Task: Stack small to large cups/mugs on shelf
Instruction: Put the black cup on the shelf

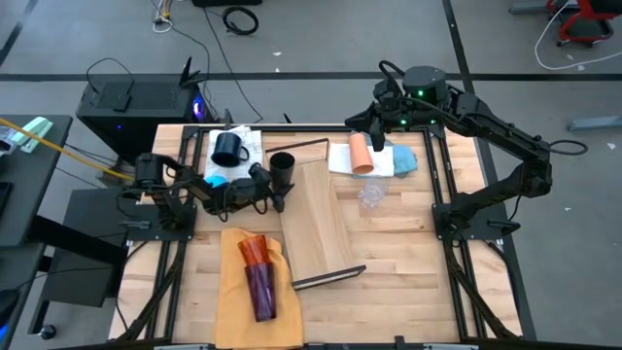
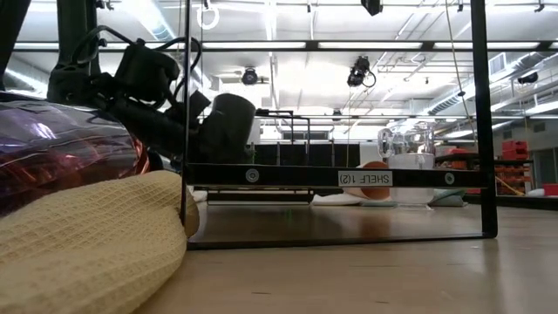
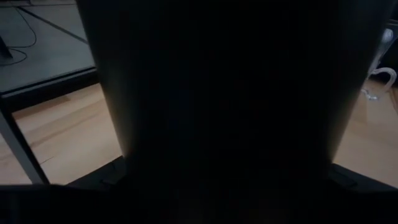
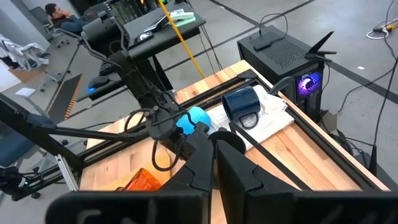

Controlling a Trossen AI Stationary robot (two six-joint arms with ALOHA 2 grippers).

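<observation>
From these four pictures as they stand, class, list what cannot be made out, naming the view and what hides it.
- Left wrist view: the black cup fills the picture, hiding the left gripper's fingers.
- Low view: the yellow cloth and purple tumbler block the table's near corner.
- Right wrist view: the right gripper, shut, covers much of the left gripper.
- High view: the clear plastic cups are too faint to count.

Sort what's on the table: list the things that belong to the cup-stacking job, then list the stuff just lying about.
Job:
black cup, in left claw
navy mug
bright blue mug
peach cup
clear cups
orange tumbler
purple tumbler
shelf

Lying about:
yellow cloth
white cloth
blue cloth
</observation>
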